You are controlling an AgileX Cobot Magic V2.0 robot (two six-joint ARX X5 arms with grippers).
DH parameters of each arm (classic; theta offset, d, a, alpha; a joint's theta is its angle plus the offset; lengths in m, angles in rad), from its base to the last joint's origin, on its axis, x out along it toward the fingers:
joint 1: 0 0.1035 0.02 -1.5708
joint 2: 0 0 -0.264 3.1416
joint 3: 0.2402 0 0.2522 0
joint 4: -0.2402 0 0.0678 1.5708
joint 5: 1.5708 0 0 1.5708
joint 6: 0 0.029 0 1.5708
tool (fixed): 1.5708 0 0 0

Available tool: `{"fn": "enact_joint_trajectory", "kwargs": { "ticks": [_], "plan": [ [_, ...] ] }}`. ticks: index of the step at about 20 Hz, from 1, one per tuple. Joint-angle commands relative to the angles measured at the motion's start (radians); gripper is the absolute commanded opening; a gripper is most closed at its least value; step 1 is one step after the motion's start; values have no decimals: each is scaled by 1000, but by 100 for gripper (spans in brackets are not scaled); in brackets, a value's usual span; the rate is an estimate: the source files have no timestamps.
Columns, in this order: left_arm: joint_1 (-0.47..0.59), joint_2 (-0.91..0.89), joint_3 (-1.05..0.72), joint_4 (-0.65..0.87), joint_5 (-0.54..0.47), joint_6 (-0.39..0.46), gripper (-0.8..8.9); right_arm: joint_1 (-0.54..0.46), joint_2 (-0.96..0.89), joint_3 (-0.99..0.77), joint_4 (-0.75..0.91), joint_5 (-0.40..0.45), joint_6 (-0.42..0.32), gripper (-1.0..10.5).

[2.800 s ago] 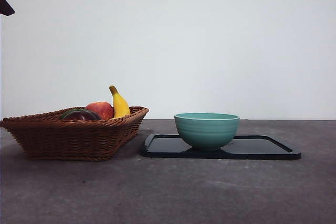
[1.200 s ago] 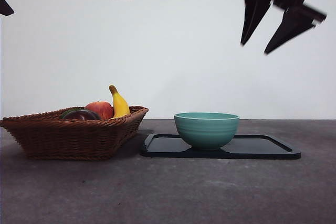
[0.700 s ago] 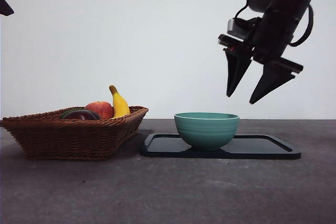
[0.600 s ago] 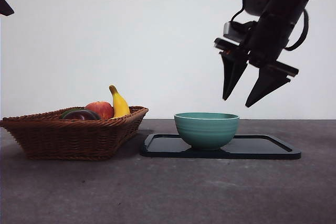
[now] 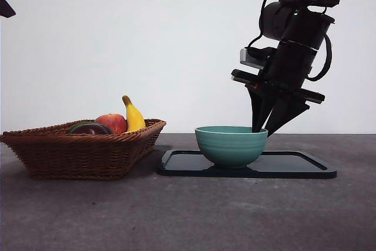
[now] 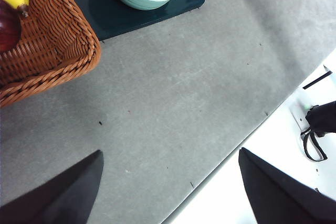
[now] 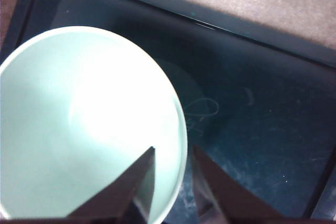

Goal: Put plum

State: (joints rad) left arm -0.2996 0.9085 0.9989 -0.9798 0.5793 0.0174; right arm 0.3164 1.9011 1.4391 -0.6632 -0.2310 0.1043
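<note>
Plum (image 5: 91,129) sits in the basket (image 5: 82,154) far left; the right gripper (image 5: 265,129), jaws apparently straddling the bowl (image 5: 231,145) rim, is well apart from it; left gripper (image 6: 168,192), jaws apart, waits.

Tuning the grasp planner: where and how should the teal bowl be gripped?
Pinch the bowl's thin rim from above, one jaw inside, one outside, on the side over the tray's bare half. It stands upright and empty, and looks too wide to span. The right gripper straddles that rim there.
</note>
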Motion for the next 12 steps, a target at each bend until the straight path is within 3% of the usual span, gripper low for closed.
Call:
{"fn": "enact_joint_trajectory", "kwargs": {
  "ticks": [1,12],
  "plan": [
    [-4,6,11,7,5,16,404,7,26,21,6,4,-10,59],
    [-4,6,11,6,6,16,404,7,-13,35,19,29,-8,10]
  ]
}}
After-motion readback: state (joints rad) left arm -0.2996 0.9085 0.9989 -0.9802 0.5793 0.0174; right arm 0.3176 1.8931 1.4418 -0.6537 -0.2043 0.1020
